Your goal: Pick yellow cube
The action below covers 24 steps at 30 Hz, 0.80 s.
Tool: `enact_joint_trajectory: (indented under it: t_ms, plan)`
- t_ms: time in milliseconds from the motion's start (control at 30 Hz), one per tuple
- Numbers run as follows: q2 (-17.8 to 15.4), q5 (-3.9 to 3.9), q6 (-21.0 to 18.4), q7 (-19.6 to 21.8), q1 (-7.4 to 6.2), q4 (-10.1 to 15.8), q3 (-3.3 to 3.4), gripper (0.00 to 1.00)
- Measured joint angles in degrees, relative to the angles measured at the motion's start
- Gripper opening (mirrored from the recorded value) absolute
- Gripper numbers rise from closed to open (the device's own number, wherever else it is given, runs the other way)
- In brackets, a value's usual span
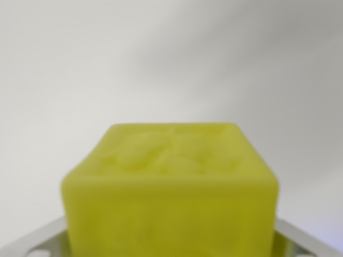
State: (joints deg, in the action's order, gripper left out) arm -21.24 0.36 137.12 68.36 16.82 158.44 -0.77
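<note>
Cube close under the wrist camera

Cube (pixel 170 198), yellow, fills the lower middle of the wrist view, blurred, its top face embossed with a relief too soft to read. Pale metal parts of the hand (pixel 170 247) show at both lower corners, flanking it. Whether the hand grips it cannot be told. Behind lies plain grey-white surface.

cube (pixel 170 187) btwn gripper fingers (pixel 32 241), low centre of wrist view

One yellow cube (pixel 170 198)
</note>
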Motion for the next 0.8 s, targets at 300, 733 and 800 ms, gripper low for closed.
enact_joint_trajectory:
  t_ms: [300,733,800]
  plan:
    - [-2.8,0.02,-4.3,0.0,0.0,-1.5,0.0,0.0]
    - [-4.8,0.03,-7.6,0.0,0.02,-2.8,0.0,0.0]
    - [-4.8,0.03,-7.6,0.0,0.02,-2.8,0.0,0.0]
